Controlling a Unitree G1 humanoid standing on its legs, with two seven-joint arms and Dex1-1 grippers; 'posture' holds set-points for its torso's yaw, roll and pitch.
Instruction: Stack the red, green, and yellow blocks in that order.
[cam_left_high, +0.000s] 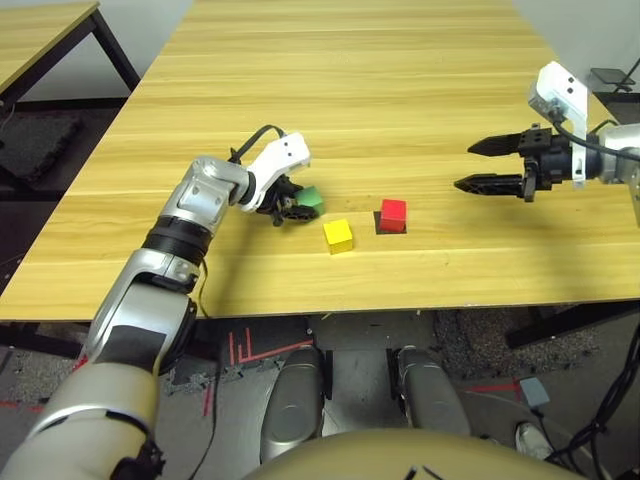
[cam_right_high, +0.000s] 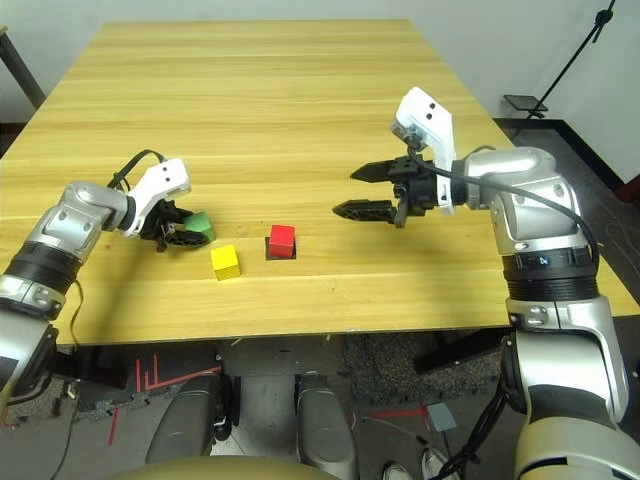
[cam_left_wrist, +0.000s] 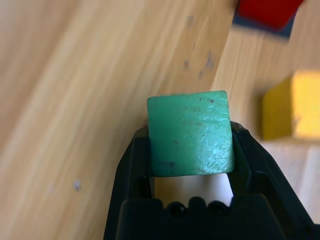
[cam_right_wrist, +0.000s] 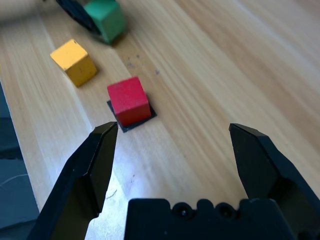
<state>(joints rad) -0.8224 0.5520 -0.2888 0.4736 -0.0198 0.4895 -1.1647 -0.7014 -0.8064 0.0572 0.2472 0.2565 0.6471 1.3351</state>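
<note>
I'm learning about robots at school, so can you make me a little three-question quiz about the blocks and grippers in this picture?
1. True or false: the left gripper is shut on the green block.
2. Which block sits on the flat black square marker? A) the yellow block B) the red block C) none
3. Fill in: the right gripper hangs above the wooden table, its two fingers spread ____ and holding nothing.

Key
1. True: a black finger presses each side of the green block.
2. B: the red block stands on the marker, and the yellow block rests on bare wood beside it.
3. open
</note>
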